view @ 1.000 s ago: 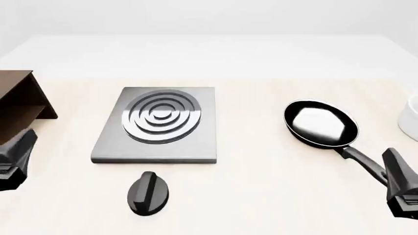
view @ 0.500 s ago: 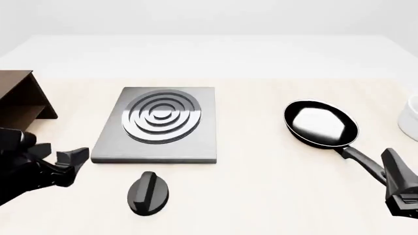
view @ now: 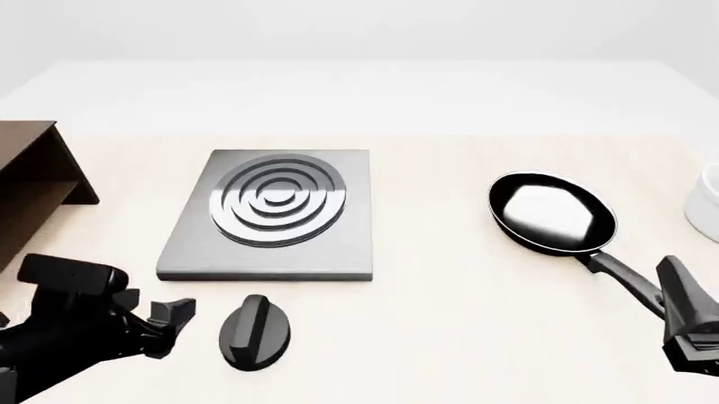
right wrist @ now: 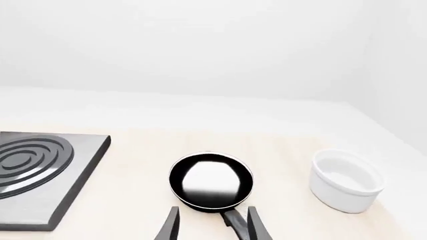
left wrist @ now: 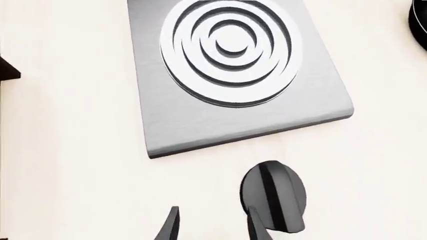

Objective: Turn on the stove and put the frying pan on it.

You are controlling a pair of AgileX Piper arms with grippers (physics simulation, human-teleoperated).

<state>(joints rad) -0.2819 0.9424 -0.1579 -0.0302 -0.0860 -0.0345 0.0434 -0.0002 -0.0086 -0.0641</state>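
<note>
The stove (view: 269, 217), a flat grey brushed-metal plate with rounded corners and concentric silver-and-dark rings, is laid near the middle of the table (view: 450, 337). Its black oval ridged knob (view: 255, 332) is set apart from it, just off the plate's near edge, with a strip of bare pale wood between them. A wide stretch of bare tabletop is left between the plate's right edge and the pan (view: 553, 211). To the left, a brown wooden shelf (view: 39, 172) is cut by the frame edge; a narrower band of table separates it from the plate.

The left gripper (view: 168, 318) is reached in low from the near left corner, pointed rightward, its tips just beside the knob but not seen touching it. In the left wrist view the two fingers (left wrist: 170, 226) are shown parted, with one close against the knob's side and nothing held between them.

The right gripper (right wrist: 210, 225) is held low at the near right edge. Its fingers are seen spread apart on either side of the pan's long black handle, without clear contact.

The pan is round and black, with a glossy reflective inside, and rests on the table well right of the stove. A white cup (right wrist: 345, 180) with smooth thick walls stands beside it, near the right table edge.
</note>
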